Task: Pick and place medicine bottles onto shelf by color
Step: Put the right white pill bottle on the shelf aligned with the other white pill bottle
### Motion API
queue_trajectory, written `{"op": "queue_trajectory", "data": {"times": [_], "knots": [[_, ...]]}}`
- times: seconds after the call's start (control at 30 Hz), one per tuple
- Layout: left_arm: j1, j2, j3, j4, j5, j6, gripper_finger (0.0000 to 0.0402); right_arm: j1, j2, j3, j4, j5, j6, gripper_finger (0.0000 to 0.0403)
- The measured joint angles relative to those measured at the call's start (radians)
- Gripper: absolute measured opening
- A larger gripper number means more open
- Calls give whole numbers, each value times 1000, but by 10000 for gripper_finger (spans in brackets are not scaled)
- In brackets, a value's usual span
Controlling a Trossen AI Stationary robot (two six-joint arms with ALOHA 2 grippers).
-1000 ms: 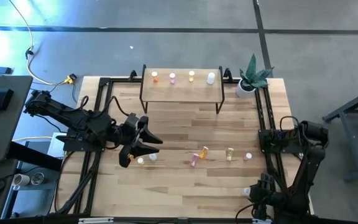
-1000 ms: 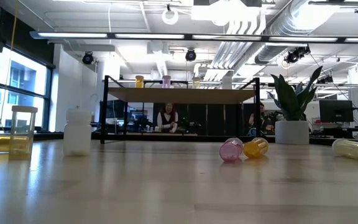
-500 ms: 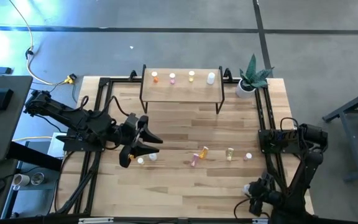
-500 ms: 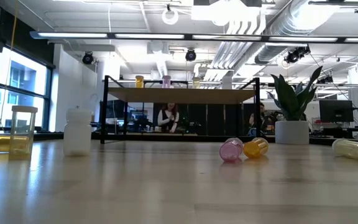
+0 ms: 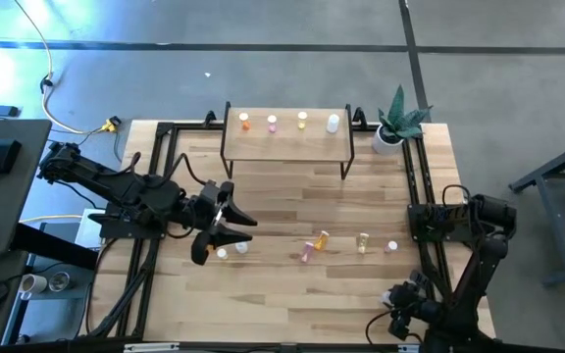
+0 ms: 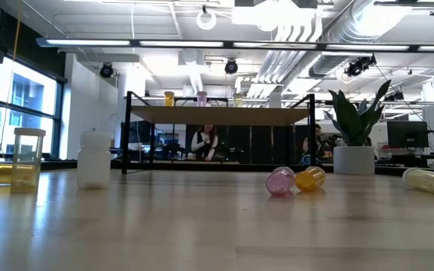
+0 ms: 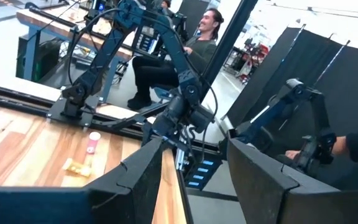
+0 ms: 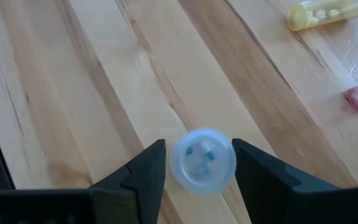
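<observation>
Right gripper (image 8: 197, 167) at the tabletop's (image 5: 292, 206) near right edge brackets a clear white-capped bottle (image 8: 202, 160), fingers on each side, seemingly closing to pinch it for the shelf (image 5: 287, 132); left gripper (image 5: 226, 224) waits spread, mid-left.

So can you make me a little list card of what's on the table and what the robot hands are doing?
shelf: four bottles standing on top, orange, pink, yellow, white
table: more bottles loose in the middle, some lying down
plant: beside the shelf
left gripper: open, over two white-capped bottles, holding nothing
right gripper: near the table's front edge, fingers either side of a clear bottle
</observation>
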Motion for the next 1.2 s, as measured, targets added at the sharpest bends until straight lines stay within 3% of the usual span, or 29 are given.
{"op": "queue_trajectory", "data": {"times": [0.3, 0.57, 0.83, 1.2], "knots": [[0, 0, 0, -26, -9, 0, 172, -17, -1, 0, 10, -3, -14, 131], [10, 0, 0, -38, -13, 26, 172, -21, -3, 0, 13, -25, 4, 132], [83, 0, 0, -38, -16, 69, 172, -48, -3, 32, 20, -44, 31, 130], [233, 0, 0, -40, -16, 286, 172, -194, -69, 66, 27, 18, 28, 129]]}}
